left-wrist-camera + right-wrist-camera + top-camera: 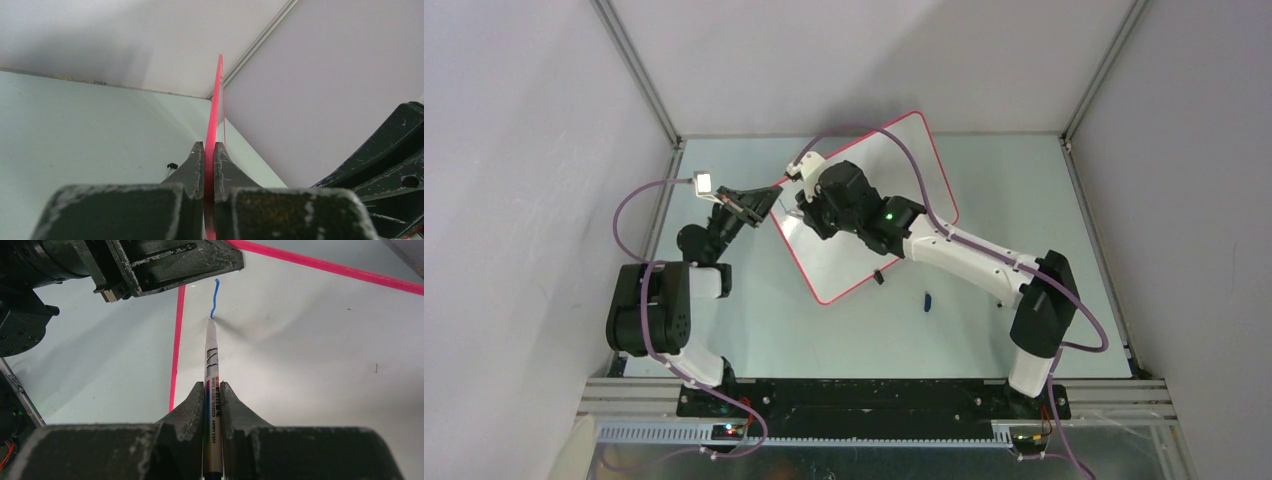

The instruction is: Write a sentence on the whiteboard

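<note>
Between right fingers (191,407): marker (210,355) clamped, tip touching whiteboard (310,340) at end of short blue stroke (215,297). Left fingers (192,165) pinched on whiteboard's red rim. Whiteboard skewed, mid-tabletop (1024,180), toward far edge. Small blue item (928,300) lies just off whiteboard's near side.

Open table (1044,190) right of whiteboard (839,265), 1 small blue object (927,300) on it. Right arm (964,255) spans the board's face; left gripper (772,196) occupies its left edge. Walls (524,150) close 3 sides.
</note>
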Action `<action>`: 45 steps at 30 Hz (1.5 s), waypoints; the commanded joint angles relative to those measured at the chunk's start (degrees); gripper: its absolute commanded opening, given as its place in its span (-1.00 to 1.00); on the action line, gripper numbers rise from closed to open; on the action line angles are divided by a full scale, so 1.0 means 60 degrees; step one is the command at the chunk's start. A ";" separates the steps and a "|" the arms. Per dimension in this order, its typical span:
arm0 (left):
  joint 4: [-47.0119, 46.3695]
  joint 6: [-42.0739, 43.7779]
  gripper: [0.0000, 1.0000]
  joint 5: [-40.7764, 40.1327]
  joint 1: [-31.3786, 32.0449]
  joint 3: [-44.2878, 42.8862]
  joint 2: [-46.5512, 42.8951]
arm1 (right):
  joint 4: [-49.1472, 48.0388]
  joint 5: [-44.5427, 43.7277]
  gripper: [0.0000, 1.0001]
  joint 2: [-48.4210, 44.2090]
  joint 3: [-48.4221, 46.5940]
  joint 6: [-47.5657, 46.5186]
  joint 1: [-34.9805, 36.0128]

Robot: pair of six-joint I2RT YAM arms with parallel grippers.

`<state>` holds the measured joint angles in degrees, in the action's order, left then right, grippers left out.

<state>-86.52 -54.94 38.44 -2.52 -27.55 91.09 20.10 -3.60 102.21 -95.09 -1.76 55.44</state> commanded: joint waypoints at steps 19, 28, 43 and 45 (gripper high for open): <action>-0.0214 0.0968 -0.97 0.0442 0.0267 0.0095 0.0000 | -0.1634 -0.0183 -1.00 -0.0724 0.0399 0.0052 0.0023; -0.0221 0.0975 -0.97 0.0432 0.0260 0.0095 0.0006 | -0.1594 -0.0379 -1.00 -0.0450 0.0113 0.0015 0.0004; -0.0222 0.0996 -0.97 0.0435 0.0260 0.0110 -0.0024 | -0.1480 -0.0223 -1.00 -0.0112 -0.0214 -0.0029 -0.0015; -0.0227 0.0997 -0.98 0.0446 0.0263 0.0109 -0.0023 | -0.1439 -0.0241 -1.00 -0.0063 -0.0264 -0.0029 -0.0021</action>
<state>-86.52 -54.87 38.33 -2.46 -27.55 91.09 12.97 -5.08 100.92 -93.41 -1.74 55.37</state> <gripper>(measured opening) 0.042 0.163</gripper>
